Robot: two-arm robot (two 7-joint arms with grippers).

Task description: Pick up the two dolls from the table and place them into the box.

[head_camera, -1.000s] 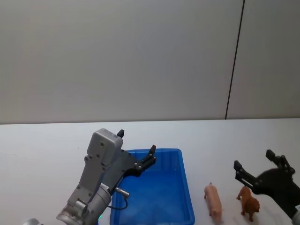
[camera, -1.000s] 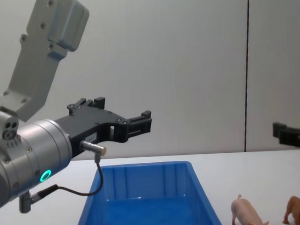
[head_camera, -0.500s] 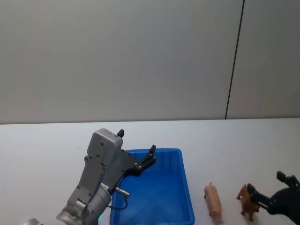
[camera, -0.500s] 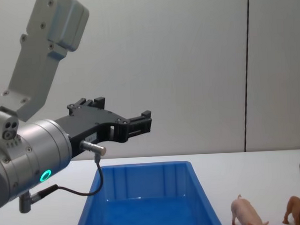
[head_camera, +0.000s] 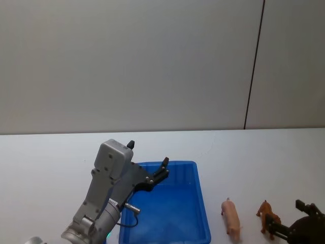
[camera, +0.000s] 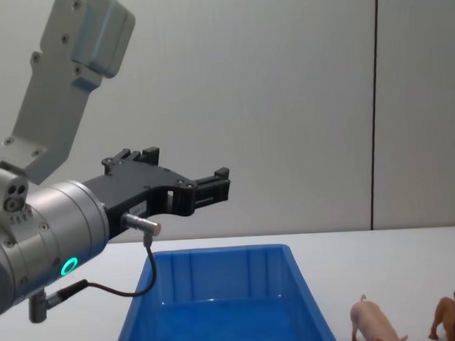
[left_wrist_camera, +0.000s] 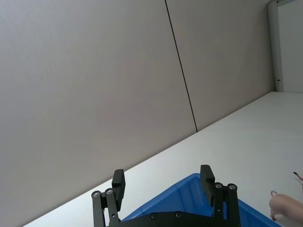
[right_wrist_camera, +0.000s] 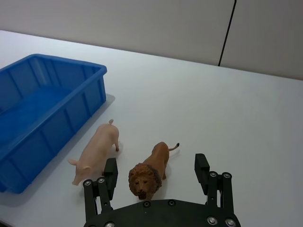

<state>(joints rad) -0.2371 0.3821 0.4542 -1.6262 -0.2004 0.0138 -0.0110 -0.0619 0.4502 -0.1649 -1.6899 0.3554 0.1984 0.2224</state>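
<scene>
The pale pink pig (head_camera: 231, 217) and the brown lion (head_camera: 268, 217) stand side by side on the white table (head_camera: 244, 152), to the right of the blue box (head_camera: 203, 203). My right gripper (head_camera: 285, 218) is low at the table's near right, open. In the right wrist view its fingers straddle the lion (right_wrist_camera: 150, 169), one on each side and apart from it, with the pig (right_wrist_camera: 97, 153) just outside. My left gripper (head_camera: 148, 152) hangs open and empty above the box's left part.
The box (camera: 216, 254) holds nothing that I can see. A grey wall with a dark vertical seam (head_camera: 253, 76) rises behind the table. Bare white tabletop lies beyond and to the right of the two toys.
My right gripper has dropped lower and drawn back toward the near edge, coming down around the lion. The left arm, the box and both toys have stayed put.
</scene>
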